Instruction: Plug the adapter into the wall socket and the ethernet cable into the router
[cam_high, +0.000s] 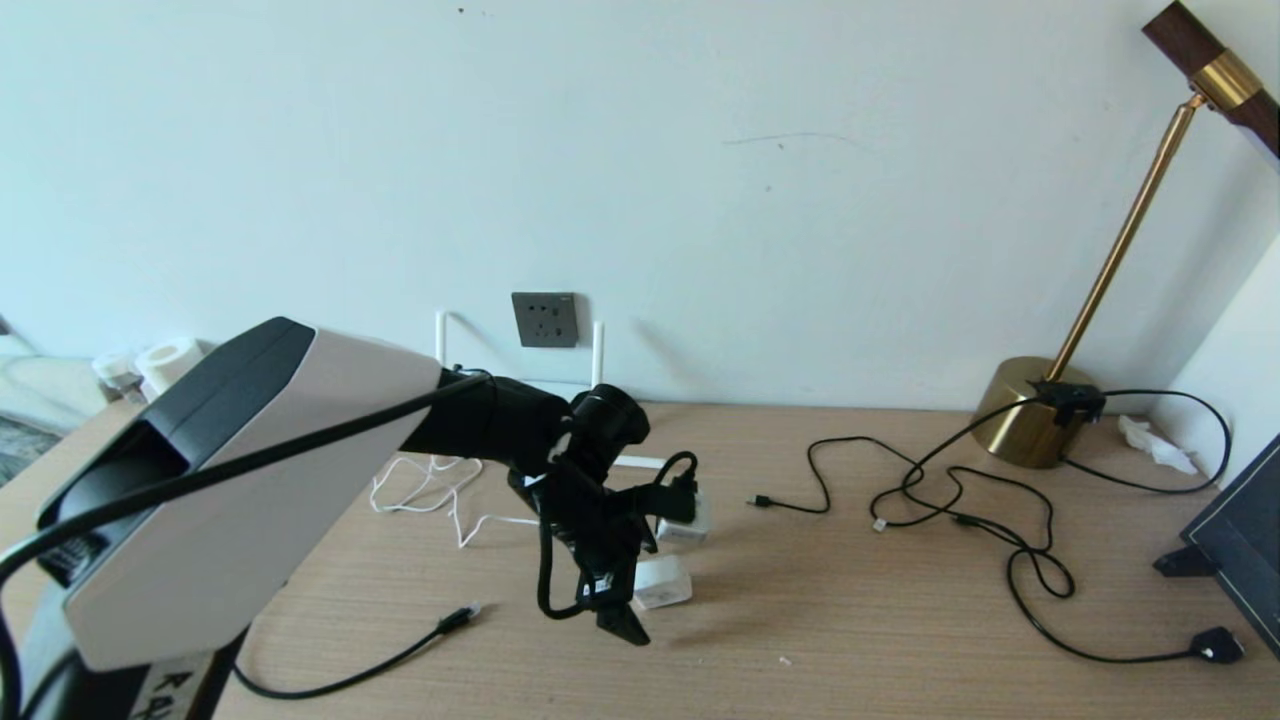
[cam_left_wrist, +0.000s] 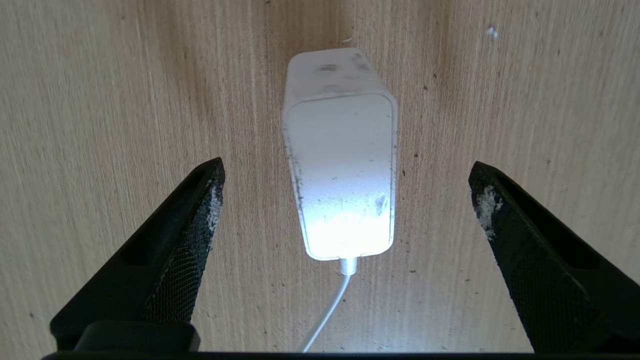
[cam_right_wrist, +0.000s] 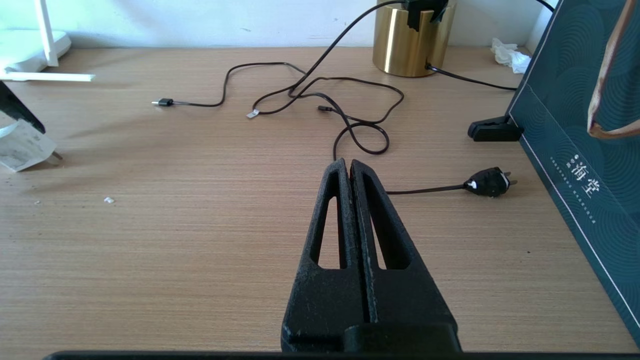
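Over the adapter (cam_left_wrist: 341, 170), the left gripper (cam_left_wrist: 345, 200) is hovering wide open, holding nothing; wall socket (cam_high: 545, 319) at twelve o'clock is waiting, ethernet cable (cam_high: 400, 655) lying unplugged.

A pale wall (cam_high: 700, 180) rises behind a wooden desk (cam_high: 850, 620) bearing a brass lamp (cam_high: 1040, 410).
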